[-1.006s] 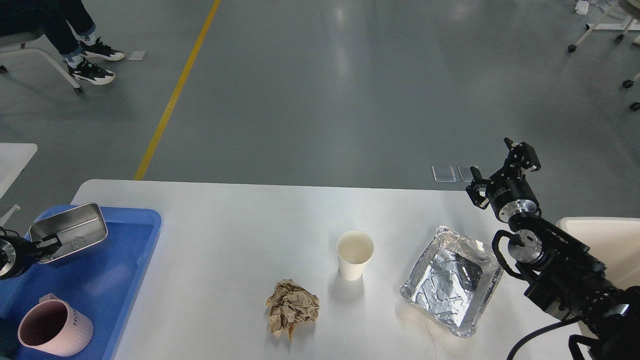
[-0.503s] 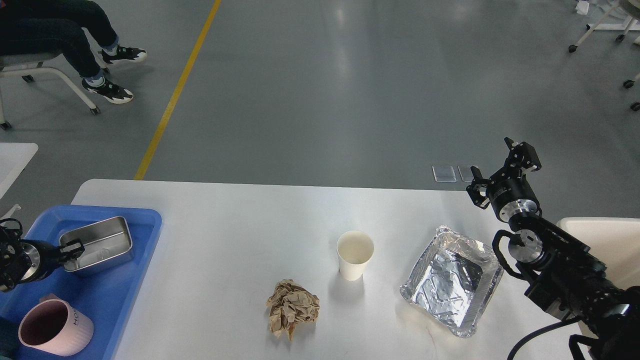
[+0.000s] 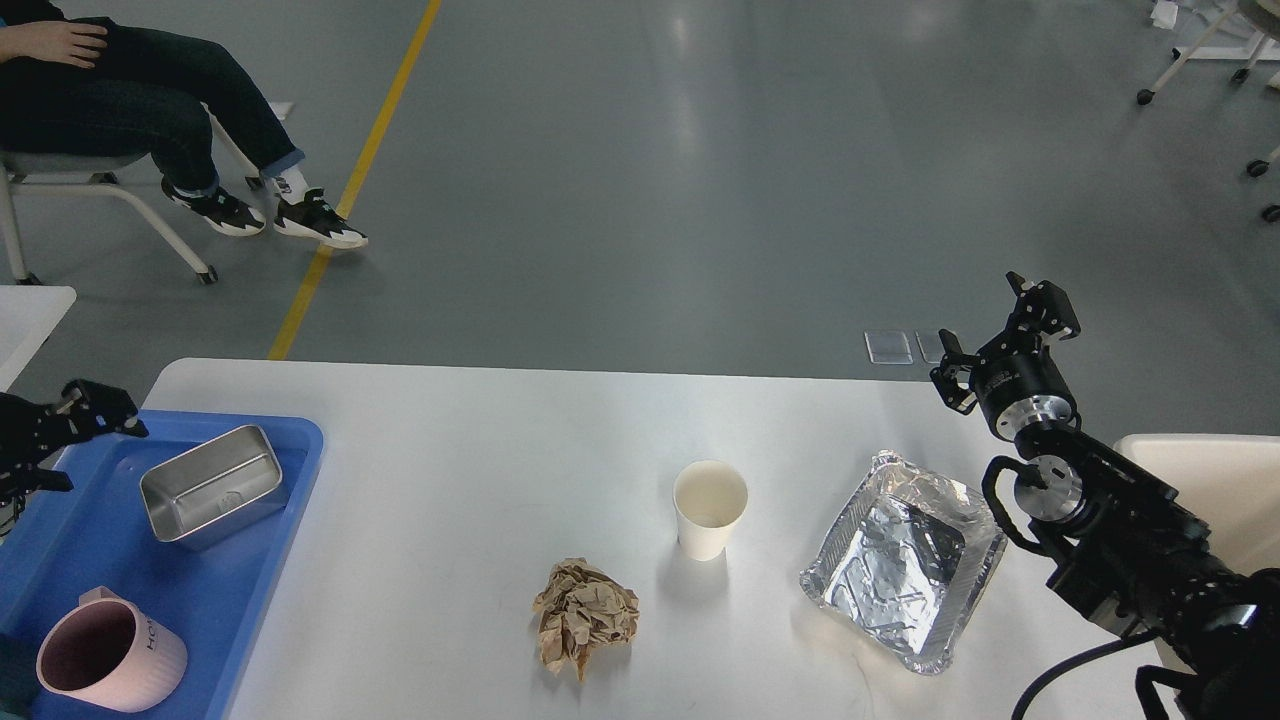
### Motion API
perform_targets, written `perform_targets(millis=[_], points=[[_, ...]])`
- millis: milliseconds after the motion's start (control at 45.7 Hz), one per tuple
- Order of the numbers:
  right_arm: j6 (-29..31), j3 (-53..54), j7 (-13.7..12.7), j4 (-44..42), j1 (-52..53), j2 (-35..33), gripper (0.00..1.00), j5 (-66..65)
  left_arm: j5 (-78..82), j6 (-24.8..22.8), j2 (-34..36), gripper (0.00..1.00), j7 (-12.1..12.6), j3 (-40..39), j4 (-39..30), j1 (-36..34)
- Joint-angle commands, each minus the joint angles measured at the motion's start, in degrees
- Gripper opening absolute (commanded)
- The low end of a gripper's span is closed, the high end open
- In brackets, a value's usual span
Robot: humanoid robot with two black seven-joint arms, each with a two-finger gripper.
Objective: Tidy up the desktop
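The white desktop (image 3: 480, 460) holds a white paper cup (image 3: 709, 508), a crumpled brown paper ball (image 3: 585, 615) and an empty foil tray (image 3: 905, 560). A blue bin (image 3: 290, 450) at the left edge holds a steel box (image 3: 212, 485) and a pink mug (image 3: 105, 655). My left gripper (image 3: 103, 458) is open and empty, just left of the steel box and apart from it. My right gripper (image 3: 1000, 342) is open and empty, raised above the table's far right edge, beyond the foil tray.
A cream-white bin (image 3: 1200, 465) stands at the right, partly behind my right arm. A person sits on a chair (image 3: 120, 190) on the floor at the far left. A second white table's corner (image 3: 30, 310) shows at the left.
My left gripper lowered the steel box into the blue bin, let it go and drew back to the left. The right arm has not moved. The seated person shifted their legs.
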Motion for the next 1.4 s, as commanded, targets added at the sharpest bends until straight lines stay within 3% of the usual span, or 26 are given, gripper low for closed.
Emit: perform_targets(millis=[0, 109, 328, 459, 547, 722, 787, 1050, 1378], points=[[-0.30, 0.00, 0.00, 0.00, 0.11, 0.10, 1.00, -0.05, -3.83, -1.17, 0.47, 0.97, -0.19, -4.51, -0.17, -7.33], [-0.39, 0.00, 0.00, 0.09, 0.20, 0.10, 1.00, 0.04, -11.12, -1.17, -0.75, 0.97, -1.34, -13.82, -0.26, -8.39], [-0.39, 0.00, -0.26, 0.09, 0.29, 0.36, 1.00, 0.04, -18.16, -1.17, -10.50, 0.97, -0.90, -34.91, -0.17, -8.22], [-0.39, 0.00, -0.53, -0.08, 0.29, 0.27, 1.00, -0.05, -26.51, 0.04, -15.51, 0.98, -0.02, -53.63, -0.26, -1.02], [-0.65, 0.00, -0.70, -0.17, 0.37, 0.36, 1.00, -0.05, -28.80, 1.88, -19.47, 0.97, 2.87, -64.61, -0.35, 2.15], [-1.97, -2.80, -1.14, 0.00, 1.07, 0.36, 1.00, -0.23, -32.49, 4.43, -26.41, 0.98, 13.06, -85.54, -0.52, 9.00], [-2.32, -4.65, -1.14, 0.09, 1.43, 0.36, 1.00, -0.23, -32.76, 4.52, -28.44, 0.98, 15.18, -90.73, -0.52, 11.20], [-2.50, -7.12, -1.05, 0.18, 2.22, 3.35, 1.00, -0.23, -33.02, 1.18, -35.21, 0.98, 15.98, -105.42, -0.88, 18.59], [-2.15, -7.55, -0.97, 0.36, 3.36, 3.70, 1.00, -0.40, -33.02, 1.27, -36.97, 0.98, 15.45, -106.21, -0.79, 24.04]])
